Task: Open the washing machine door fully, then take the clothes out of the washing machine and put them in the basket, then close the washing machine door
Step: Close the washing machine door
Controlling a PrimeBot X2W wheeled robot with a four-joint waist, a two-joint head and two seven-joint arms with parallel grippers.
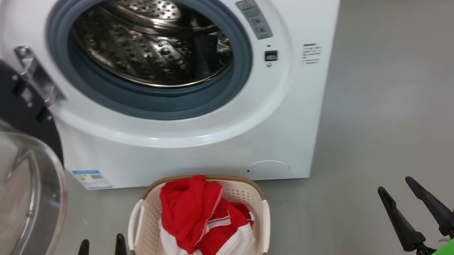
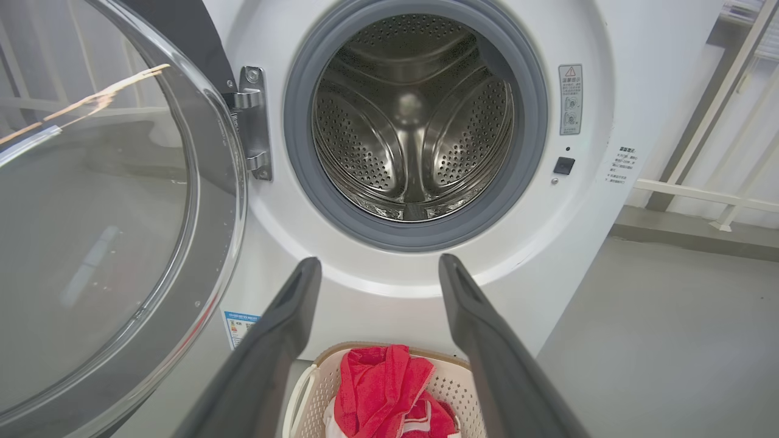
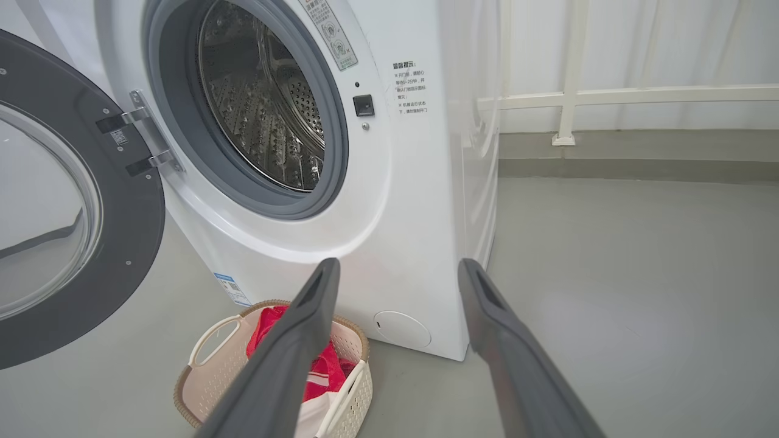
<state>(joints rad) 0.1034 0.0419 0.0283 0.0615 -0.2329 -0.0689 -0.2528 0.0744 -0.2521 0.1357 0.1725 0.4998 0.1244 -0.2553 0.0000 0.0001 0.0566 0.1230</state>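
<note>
Far left of the frame: washing machine door (image 1: 2, 179), standing wide open, black rim around a bulging clear glass bowl. Lower left: left gripper (image 1: 101, 240), jaws spread wide, holding nothing. Bottom centre, on the floor (image 1: 399, 103) just before the white washing machine (image 1: 195, 148): cream perforated basket (image 1: 243, 194), brown rim, filled with crumpled red clothes (image 1: 204, 228) with white bands. Upper centre: shiny perforated drum (image 1: 149, 46) inside a grey gasket (image 1: 152, 106). Lower right: right gripper (image 1: 396, 184), jaws wide, empty.

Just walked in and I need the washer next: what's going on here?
A two-armed robot is unloading the washing machine. Its drum looks empty, and the red-and-white clothes lie in the basket in front. The washing machine door stands wide open. The left gripper and right gripper are both open and hold nothing, so only closing the door seems left.
</note>
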